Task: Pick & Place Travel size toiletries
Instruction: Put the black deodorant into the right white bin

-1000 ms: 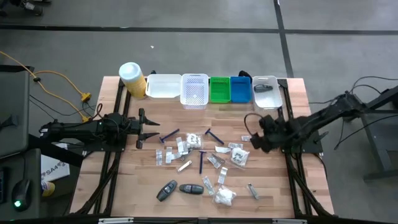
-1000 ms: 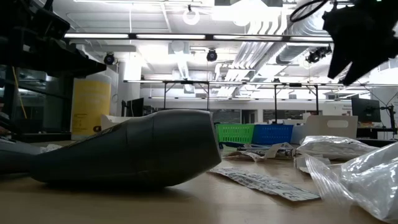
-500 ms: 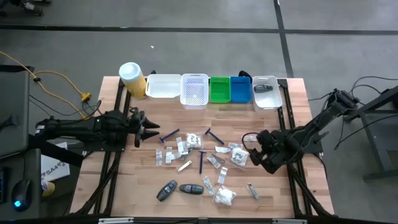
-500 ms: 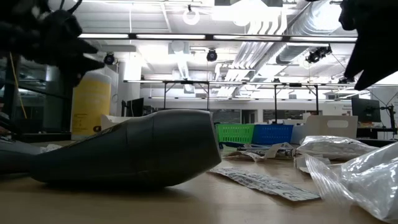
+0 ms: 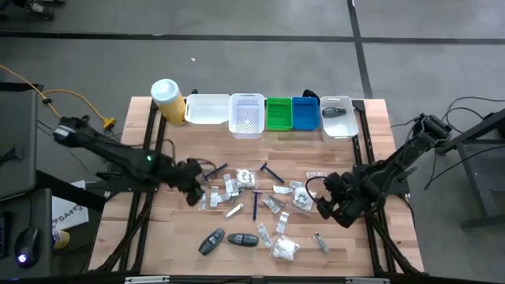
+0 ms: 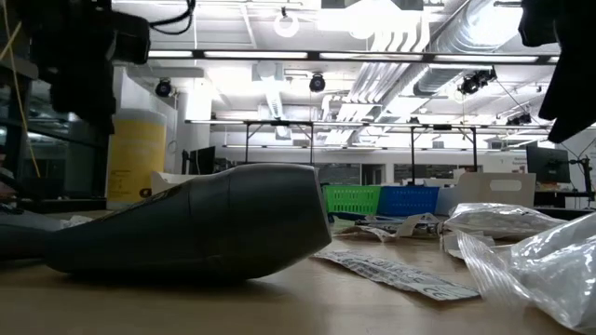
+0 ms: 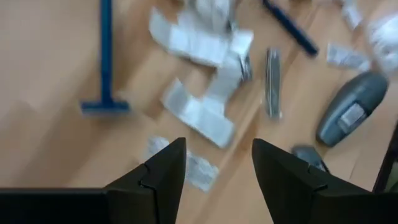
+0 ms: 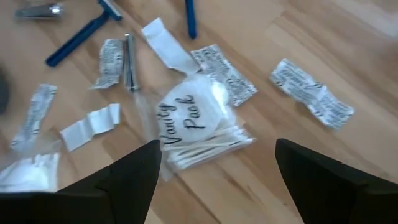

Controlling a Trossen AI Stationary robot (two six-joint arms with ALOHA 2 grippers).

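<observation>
The travel size toiletries [image 5: 256, 197] lie scattered on the wooden table's middle: clear and white sachets, dark-blue sticks, a bag of cotton swabs. My left gripper [image 5: 193, 193] hangs open above the pile's left edge, pointing steeply down. In its wrist view [image 7: 217, 146] a small sachet [image 7: 198, 169] lies on the wood between the fingers, untouched. A blue razor [image 7: 106, 56] and folded sachets [image 7: 199, 115] lie just beyond. My right gripper [image 5: 323, 207] is wide open above the pile's right side. Its fingers [image 8: 217, 146] stand on either side of the "Vanity Pack" swab bag [image 8: 199, 127] without touching it.
Along the far edge stand a yellow canister [image 5: 167, 99], a white tray [image 5: 207, 109], a white basket [image 5: 247, 114], green [image 5: 278, 113] and blue [image 5: 305, 113] bins, and a white tray [image 5: 338, 117]. Two dark toiletry bottles [image 5: 211, 241] [image 5: 242, 239] lie near the front.
My left gripper has swung from the table's left edge toward the pile and the near edge. It has tipped from level to pointing steeply down and rolled. My right gripper has moved toward the near edge and sunk a little over the swab bag. No toiletry has moved.
</observation>
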